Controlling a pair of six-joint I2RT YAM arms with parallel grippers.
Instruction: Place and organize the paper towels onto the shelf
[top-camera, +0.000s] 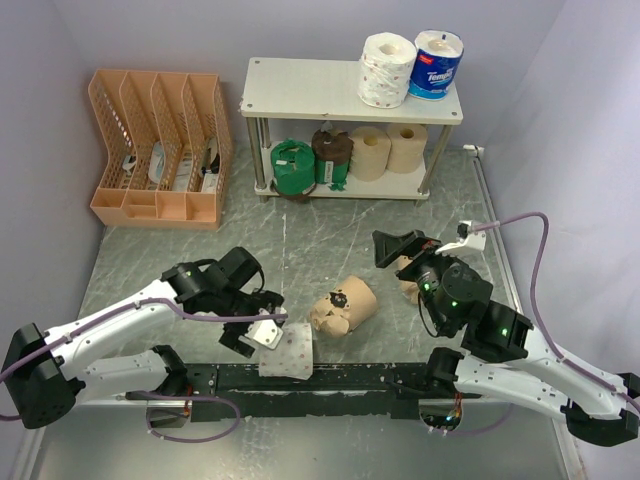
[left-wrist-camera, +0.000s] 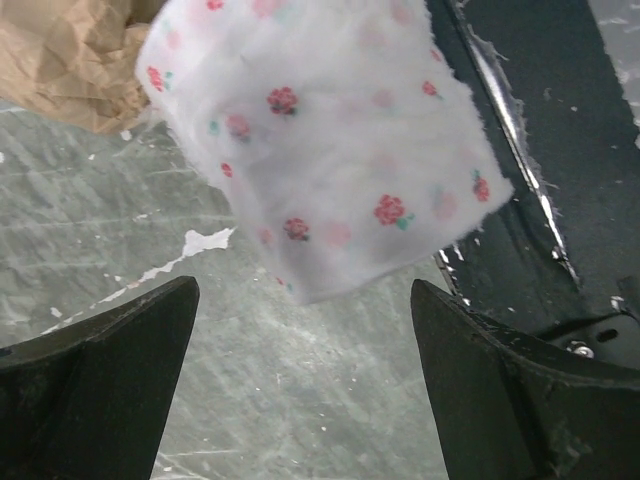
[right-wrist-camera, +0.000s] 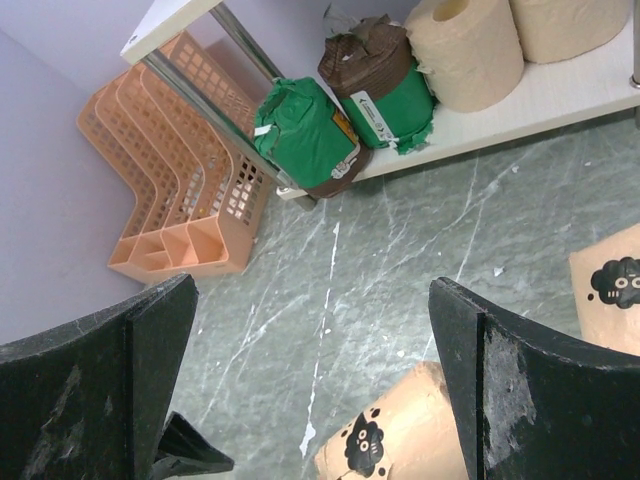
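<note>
Left wrist view: you see the white, rose-speckled paper towel roll (left-wrist-camera: 330, 150) lying on the grey marbled worktop (left-wrist-camera: 100, 220) just ahead of the left gripper (left-wrist-camera: 303, 300), beside the black base rail (left-wrist-camera: 560, 120). The gripper stands wide open and empty; advance it straight forward.

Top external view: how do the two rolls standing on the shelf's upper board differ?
The speckled white roll is white with small specks; the blue-white roll wears a printed blue wrapper. The speckled white roll stands to the left, the blue-white roll at the right end. Both stand upright, side by side, on the top board of the shelf.
</note>
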